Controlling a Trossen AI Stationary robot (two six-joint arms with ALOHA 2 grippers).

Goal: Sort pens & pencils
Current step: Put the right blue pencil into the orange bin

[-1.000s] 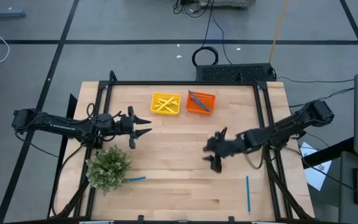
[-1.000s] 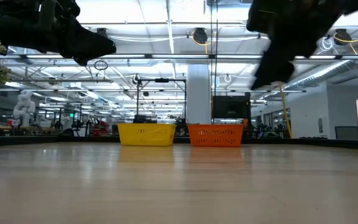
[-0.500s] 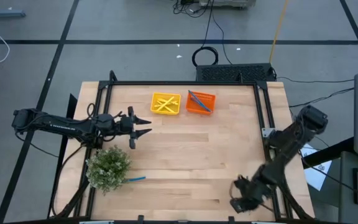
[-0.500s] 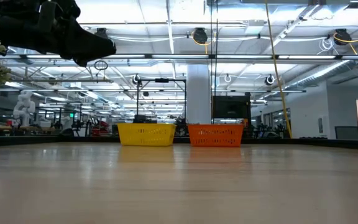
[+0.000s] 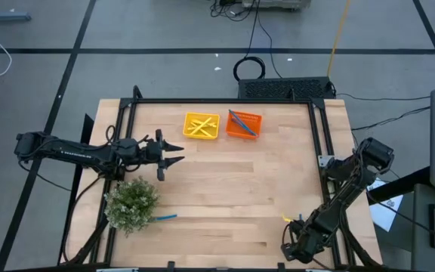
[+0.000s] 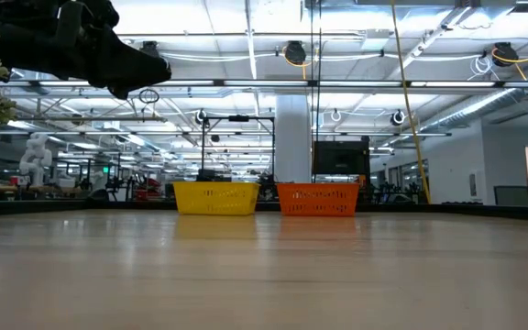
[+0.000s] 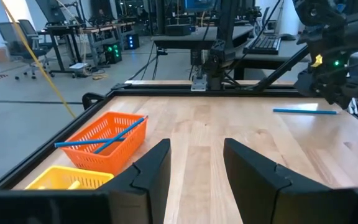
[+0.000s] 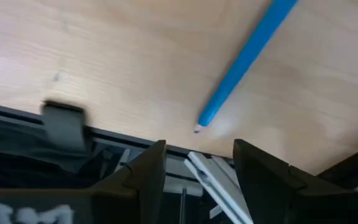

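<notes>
A blue pen (image 8: 247, 62) lies flat on the table near its near right corner and also shows in the left wrist view (image 7: 303, 111). My right gripper (image 8: 194, 168) hangs open over the table's near edge, just short of the pen's tip (image 8: 199, 126), touching nothing. In the high view this gripper (image 5: 293, 243) and its arm cover most of the pen. A second blue pen (image 5: 165, 217) lies beside the plant. The yellow tray (image 5: 202, 125) holds yellow pencils, and the orange tray (image 5: 244, 124) holds blue pens. My left gripper (image 5: 174, 149) waits open, level, left of the trays.
A bushy green plant (image 5: 133, 204) stands at the near left, below the left arm. A black frame rail (image 5: 325, 162) runs along the table's right side, and another runs along the near edge (image 8: 61, 121). Bare wood lies between the trays and the near edge.
My right gripper has swung from the middle of the table toward the near right corner and gone down. It has rolled over and tipped downward, ending above the blue pen's tip. It left the low view on the way. The pens and trays have not moved.
</notes>
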